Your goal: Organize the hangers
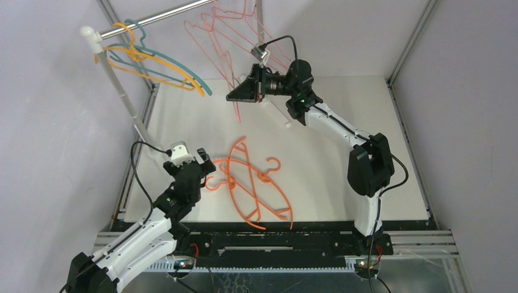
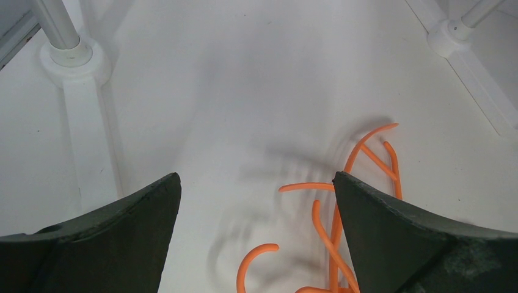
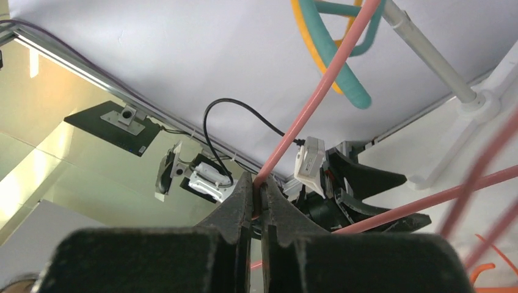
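**Pink hanger clamped at the rail, orange ones tangled below**

The pink hanger was pinched by its thin wire in the right gripper, whose jaws were clenched on it. In the top view it sat high at the back among the other pink hangers by the silver rail. I could not tell whether its hook was seated on the rail. Farther left on that rail, near the white post, hung the yellow-orange and teal hangers. The orange hangers lay overlapping on the surface, not yet hung. The left gripper hovered just beside them with its jaws spread wide and nothing between them.

The likeliest trouble was at the rail. The pink wires crossed one another closely, so moving the held one could snag a neighbour and drag it off. The grip was on a narrow, smooth wire, so the hanger could swivel or slip in the jaws. Below, the orange hangers were interlocked, and lifting one would probably pull the others along or flick them across the surface.

No brand, label or writing could be read in any view.
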